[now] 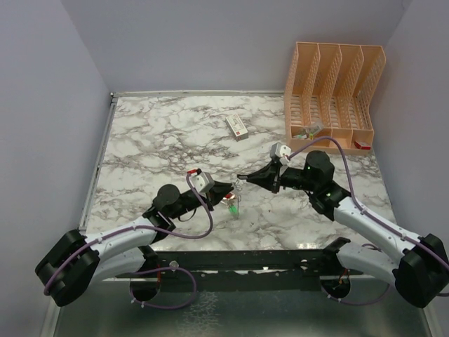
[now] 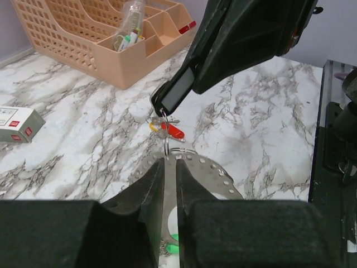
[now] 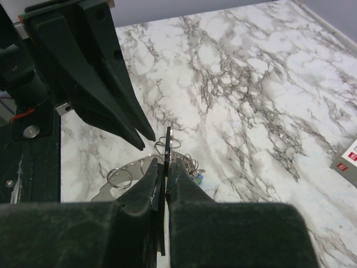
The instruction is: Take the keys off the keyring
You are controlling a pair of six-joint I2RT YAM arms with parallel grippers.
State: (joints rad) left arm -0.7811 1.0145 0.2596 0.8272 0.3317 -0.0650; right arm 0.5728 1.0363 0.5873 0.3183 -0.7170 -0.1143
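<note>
Soft, even overhead light casts faint shadows on the table; wrist views blur the near jaws.

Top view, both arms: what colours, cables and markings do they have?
Left arm and right arm match: white link shells, bulky black joints, a purple cable looping along each, a pale camera block at each wrist. The left gripper and right gripper have black tapered fingers. Small green lights show on the right arm.

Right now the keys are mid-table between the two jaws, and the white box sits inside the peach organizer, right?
No: the box lies on the table, left of the organizer, as the top view shows. The keys are indeed mid-table between the jaws.
</note>
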